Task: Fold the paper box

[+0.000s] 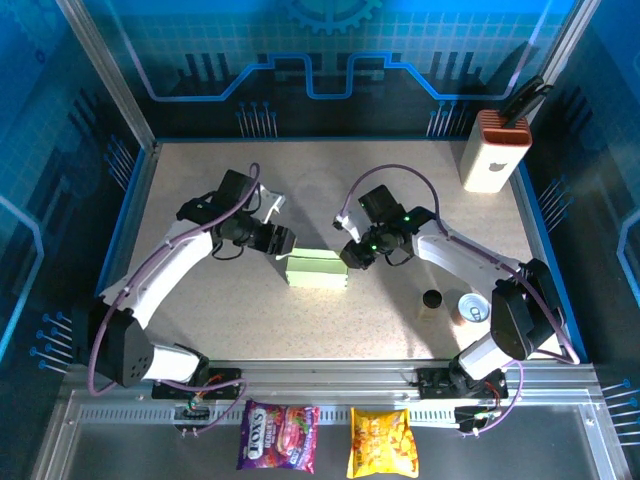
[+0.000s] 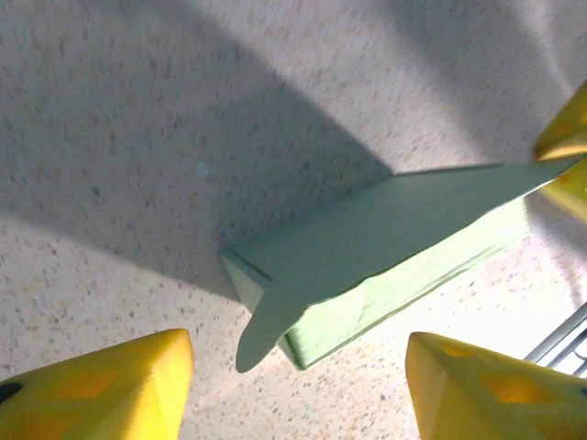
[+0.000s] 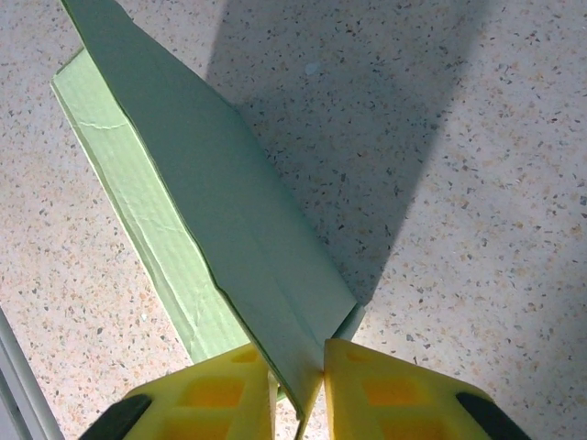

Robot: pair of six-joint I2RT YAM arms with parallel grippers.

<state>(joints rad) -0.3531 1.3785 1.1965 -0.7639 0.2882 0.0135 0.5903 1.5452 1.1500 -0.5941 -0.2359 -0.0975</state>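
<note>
While the right jaws are pinched shut on the paper box [image 1: 316, 268], the left jaws stand open, so here's what my feeds give me. The box sits about mid tabletop [image 1: 300, 335], between the two arms, folded into a shallow pale green rectangle.

Right wrist cam: the two yellow fingers [image 3: 215, 399] squeeze the corner of the top panel, which slopes up off the box [image 3: 229, 202] rather than lying flat. Left wrist cam: my yellow fingers [image 2: 101, 390] are spread wide on either side of the near end of the box [image 2: 394, 238], not touching it, and a small rounded tab [image 2: 261, 325] hangs loose at that corner. The other arm's yellow tips [image 2: 561, 137] peek in at the far end.

Other stuff around: a white block with an orange ribbed top [image 1: 495, 150] in the far right corner, well apart. A small dark cylinder [image 1: 431, 303] and a drinks can [image 1: 472, 308] stand side by side near the right arm's base, off to the side of the box. Two snack packets [image 1: 277, 437] lie on the front ledge below the arm bases.
</note>
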